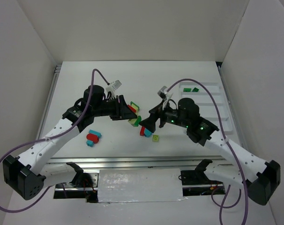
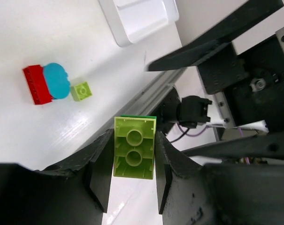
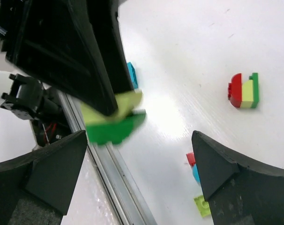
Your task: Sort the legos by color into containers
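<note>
- White table (image 1: 80,89), plain white walls (image 1: 132,28) around; white tray (image 1: 206,90) on it
- Left gripper (image 2: 133,164), left of the tray, clamps a yellow-green brick (image 2: 134,136)
- Right gripper (image 3: 139,164), nearer the tray, jaws wide, empty
- Two dark green legos (image 1: 186,89) in the tray

Left pincer (image 1: 130,110), right pincer (image 1: 151,117) nearly touching mid-table — no gap between; open table (image 1: 132,77) beyond.

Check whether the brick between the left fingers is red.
No, the left wrist view shows a yellow-green two-stud brick clamped between the left fingers.
</note>
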You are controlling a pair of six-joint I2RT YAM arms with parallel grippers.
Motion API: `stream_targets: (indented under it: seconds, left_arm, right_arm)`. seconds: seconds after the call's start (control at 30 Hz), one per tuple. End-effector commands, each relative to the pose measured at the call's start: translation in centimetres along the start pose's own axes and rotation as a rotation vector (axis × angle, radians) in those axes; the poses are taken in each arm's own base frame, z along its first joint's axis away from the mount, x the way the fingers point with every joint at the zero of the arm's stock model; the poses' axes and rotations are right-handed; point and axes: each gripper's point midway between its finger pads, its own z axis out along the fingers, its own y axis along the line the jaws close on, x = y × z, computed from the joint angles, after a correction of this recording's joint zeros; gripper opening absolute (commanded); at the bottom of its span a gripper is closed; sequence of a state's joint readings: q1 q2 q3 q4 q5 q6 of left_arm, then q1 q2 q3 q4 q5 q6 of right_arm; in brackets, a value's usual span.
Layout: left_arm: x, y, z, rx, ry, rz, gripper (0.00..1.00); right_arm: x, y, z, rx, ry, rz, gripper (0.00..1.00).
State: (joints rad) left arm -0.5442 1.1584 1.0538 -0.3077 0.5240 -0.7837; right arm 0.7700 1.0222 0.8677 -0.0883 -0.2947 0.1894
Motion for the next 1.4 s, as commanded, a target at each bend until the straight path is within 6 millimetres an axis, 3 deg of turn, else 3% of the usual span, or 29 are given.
stream_targets:
  seconds: [0.0,0.07,0.17,0.3,0.33,0.4,0.57,0.73,1.0,1.2,1.23,1.3,1.33,1.37]
  left_arm:
    - [-2.5,-1.1,-1.6,-0.012,-0.11,0.077,0.0]
    - [-3.2,-2.0,-2.1,0.025,-0.15,0.109,0.0]
    - [-3.8,-3.8,-3.1,0.105,-0.206,0.17,0.0]
    - [-3.6,-6.9,-4.8,0.257,-0.251,0.27,0.0]
    - [-3.5,-8.0,-5.5,0.306,-0.264,0.298,0.0]
    - [-3.0,-9.2,-6.1,0.379,-0.263,0.339,0.0]
    - [-2.2,-9.9,-6.2,0.436,-0.225,0.351,0.0]
    - [-2.1,-10.2,-6.3,0.457,-0.237,0.352,0.0]
    - [-2.1,-10.4,-6.3,0.478,-0.239,0.342,0.0]
    - [-1.8,-10.5,-6.3,0.488,-0.234,0.345,0.0]
    - [-1.8,-10.5,-6.3,0.485,-0.234,0.346,0.0]
    - [-1.8,-10.2,-6.2,0.471,-0.237,0.345,0.0]
    - [-1.9,-10.2,-6.2,0.467,-0.239,0.348,0.0]
    - [-1.9,-10.2,-6.2,0.462,-0.239,0.348,0.0]
  right_arm:
    - [-1.7,3.2,-3.2,-0.231,-0.091,0.029,1.0]
    - [-2.0,2.4,-4.3,-0.238,-0.111,0.059,1.0]
    - [-1.7,3.6,-5.6,-0.369,-0.09,0.092,1.0]
    - [-2.6,3.0,-5.7,-0.386,-0.124,0.206,1.0]
    - [-3.0,3.4,-5.8,-0.409,-0.123,0.28,0.99]
    - [-3.8,4.3,-6.0,-0.498,-0.156,0.263,0.97]
    - [-6.0,6.4,-6.9,-0.591,-0.221,0.272,0.96]
    - [-7.5,7.4,-6.3,-0.595,-0.253,0.274,0.93]
    - [-8.0,8.0,-4.8,-0.612,-0.282,0.306,0.71]
    - [-8.7,8.7,-3.6,-0.625,-0.274,0.298,0.68]
    - [-8.8,8.7,-3.5,-0.627,-0.276,0.294,0.63]
    - [-8.8,8.8,-3.3,-0.63,-0.275,0.285,0.08]
    - [-8.8,8.5,-3.1,-0.616,-0.28,0.293,0.0]
    - [-8.7,8.6,-3.1,-0.617,-0.28,0.292,0.0]
